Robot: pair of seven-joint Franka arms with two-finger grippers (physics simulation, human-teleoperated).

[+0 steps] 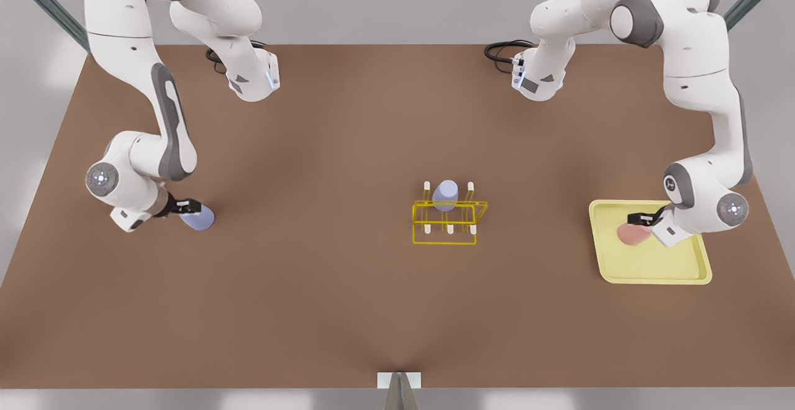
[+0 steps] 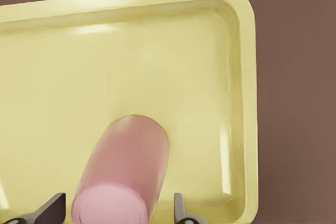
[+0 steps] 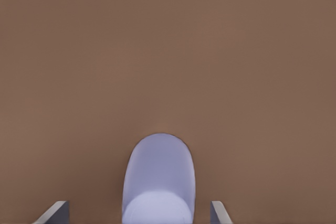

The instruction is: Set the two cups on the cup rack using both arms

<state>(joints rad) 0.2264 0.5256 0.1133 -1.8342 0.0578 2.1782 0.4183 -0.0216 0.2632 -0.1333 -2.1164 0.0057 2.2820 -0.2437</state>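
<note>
The salmon pink cup (image 1: 632,234) (image 2: 123,174) stands upright on the pale-yellow tray (image 1: 652,270) at the front view's right. My left gripper (image 1: 643,218) (image 2: 118,203) is open and straddles it, with small gaps on both sides. A lavender cup (image 1: 199,218) (image 3: 157,179) stands upright on the table at the front view's left. My right gripper (image 1: 188,206) (image 3: 139,208) stands open around it, fingers well apart from it. The yellow wire cup rack (image 1: 445,224) stands mid-table with a second lavender cup (image 1: 445,195) on its far side.
The tray's raised rim (image 2: 247,103) runs close beside the pink cup. Brown table (image 1: 348,149) lies bare between the rack and both arms. Black cables (image 1: 500,53) sit near the far edge by the arm bases.
</note>
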